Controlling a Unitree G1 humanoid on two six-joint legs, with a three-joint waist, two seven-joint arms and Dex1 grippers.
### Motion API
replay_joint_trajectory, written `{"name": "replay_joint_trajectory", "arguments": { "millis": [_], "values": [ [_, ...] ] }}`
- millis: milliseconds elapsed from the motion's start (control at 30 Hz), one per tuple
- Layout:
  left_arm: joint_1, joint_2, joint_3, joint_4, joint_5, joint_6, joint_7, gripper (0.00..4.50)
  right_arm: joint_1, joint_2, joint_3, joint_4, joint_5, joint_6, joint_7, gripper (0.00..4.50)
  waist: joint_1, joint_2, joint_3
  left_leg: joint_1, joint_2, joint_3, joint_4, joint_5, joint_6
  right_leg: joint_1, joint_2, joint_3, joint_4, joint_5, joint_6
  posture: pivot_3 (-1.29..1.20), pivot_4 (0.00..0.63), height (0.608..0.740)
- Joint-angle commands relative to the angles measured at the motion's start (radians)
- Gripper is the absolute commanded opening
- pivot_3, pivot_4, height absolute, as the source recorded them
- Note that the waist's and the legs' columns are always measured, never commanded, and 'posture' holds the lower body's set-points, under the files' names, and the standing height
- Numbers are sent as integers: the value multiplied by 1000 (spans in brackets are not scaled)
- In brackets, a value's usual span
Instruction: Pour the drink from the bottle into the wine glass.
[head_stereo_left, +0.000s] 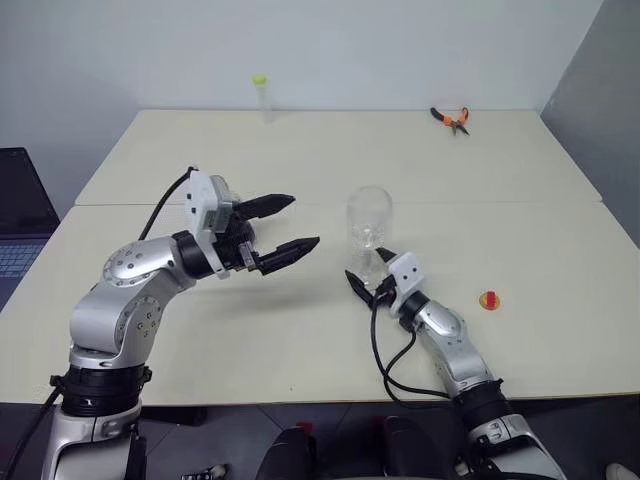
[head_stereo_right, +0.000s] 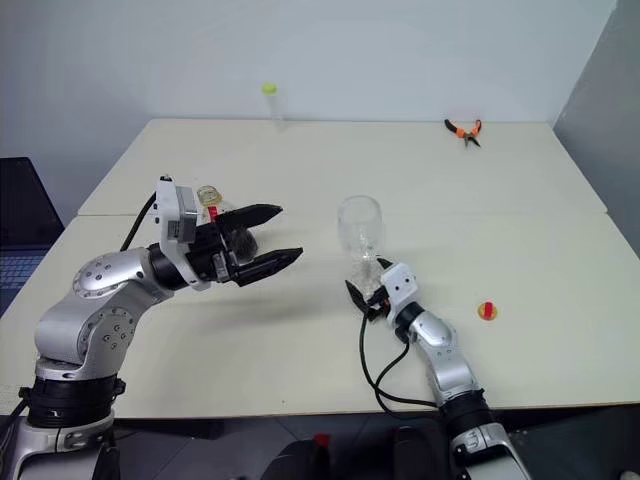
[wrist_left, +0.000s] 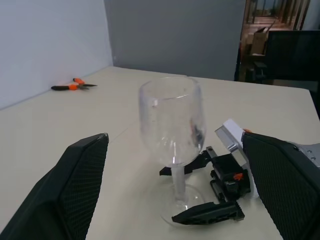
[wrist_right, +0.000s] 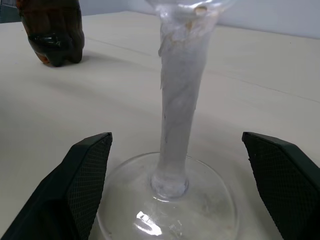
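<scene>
Two tools work over one cream table, and both stand wide with nothing gripped between their fingers.

At about nine o'clock in the head views, the left tool is raised above the table, its black fingers spread and pointing across toward the centre. Behind it, partly hidden by the arm, the bottle stands upright on the table; in the right eye view its open mouth and red neck strip show just above the tool's body, with no cap on it, and the right wrist view shows its ribbed lower body dark with the drink.

At the centre stands the wine glass, upright and looking empty, clear of the left tool's fingertips. The right tool sits low at its base, roughly at six o'clock from the bowl, with one finger on either side of the stem and above the round foot; a clear gap shows between each finger and the stem.

Far back at about eleven o'clock a thin clear tube with a yellow-green cap stands near the table's far edge. At one o'clock orange-handled pliers lie on the table. At about four o'clock, just beyond the right arm, a small red and yellow cap rests on the table.
</scene>
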Motion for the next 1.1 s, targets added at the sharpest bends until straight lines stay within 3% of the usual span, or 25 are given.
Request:
{"name": "replay_joint_trajectory", "arguments": {
  "millis": [33, 567, 733, 1100],
  "values": [
    [-19, 23, 9, -49, -20, 5, -18, 4500, -1, -19, -11, 17, -8, 32, -7, 4480, 0, 0, 0, 0, 0, 0, 0, 0, 0, 0, 0, 0, 0, 0, 0, 0, 150, 740],
    [6, 46, 6, -77, -17, 11, -37, 4500, 11, -32, 0, -47, 2, 102, 27, 4480, 2, 0, 0, 0, 0, 0, 0, 0, 0, 1, 0, 0, 0, 0, 0, 0, 150, 740],
    [18, 51, 5, -74, -3, 1, -44, 4500, 53, -45, -5, -197, 87, 202, 101, 4480, 9, 0, 0, -1, 0, 0, 0, 0, 0, 0, 0, 0, -1, 0, 0, 0, 150, 740],
    [101, 90, 21, -87, 8, -7, -57, 4500, 167, -230, -40, -593, 160, 445, 164, 4480, 15, 1, 1, -1, 0, 0, 0, -2, 3, 0, -1, 0, -1, 0, 0, 0, 150, 740]
  ]
}}
